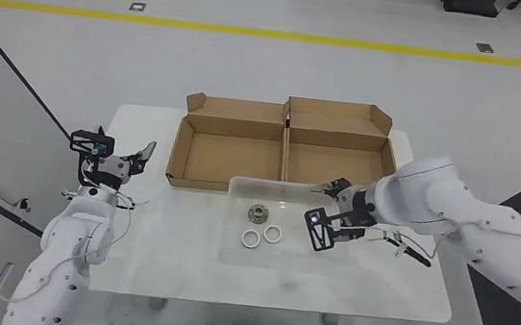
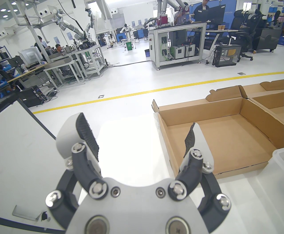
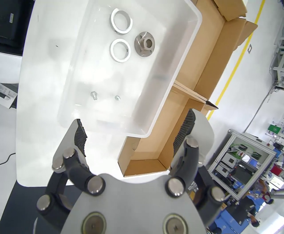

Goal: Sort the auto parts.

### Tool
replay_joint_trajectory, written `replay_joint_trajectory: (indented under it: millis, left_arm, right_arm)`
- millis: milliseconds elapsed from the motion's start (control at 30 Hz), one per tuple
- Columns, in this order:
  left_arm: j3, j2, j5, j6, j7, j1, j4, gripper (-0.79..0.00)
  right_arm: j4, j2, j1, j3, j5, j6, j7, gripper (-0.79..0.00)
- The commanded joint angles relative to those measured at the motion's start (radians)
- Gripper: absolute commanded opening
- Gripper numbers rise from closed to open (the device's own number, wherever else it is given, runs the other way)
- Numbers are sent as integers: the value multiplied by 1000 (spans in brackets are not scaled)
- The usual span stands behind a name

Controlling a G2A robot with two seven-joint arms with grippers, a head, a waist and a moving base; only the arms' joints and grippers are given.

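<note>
Right gripper (image 3: 134, 119) is hovering spread and empty at the clear tray's (image 3: 195, 13) right end. The small bolts (image 3: 94, 94) are lying nearest it, with the white rings (image 3: 120, 49) and the metal flange (image 3: 144, 43) farther along. Left gripper (image 2: 137, 120), also spread, is hanging well apart by the table's (image 1: 181, 270) left edge, so the right arm is nearer. Beyond the tray's far wall, two cardboard boxes (image 1: 228, 149) are sitting open-topped.

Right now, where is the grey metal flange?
In the top view, the grey flange lies inside the clear bin, in its left half. It is just behind the two white rings and in front of the cardboard boxes.
</note>
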Motion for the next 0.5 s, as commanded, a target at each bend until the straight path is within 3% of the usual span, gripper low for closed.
replay_joint_trajectory:
  millis: [0,167,467]
  left_arm:
    - [0,0,0,0,0,0,0,0]
    - [0,0,0,0,0,0,0,0]
    - [0,0,0,0,0,0,0,0]
  right_arm:
    - [8,-4,23,-43,18,14,14,0]
    - [39,-23,79,-126,66,54,54,0]
    - [107,-68,157,-213,289,175,175,0]
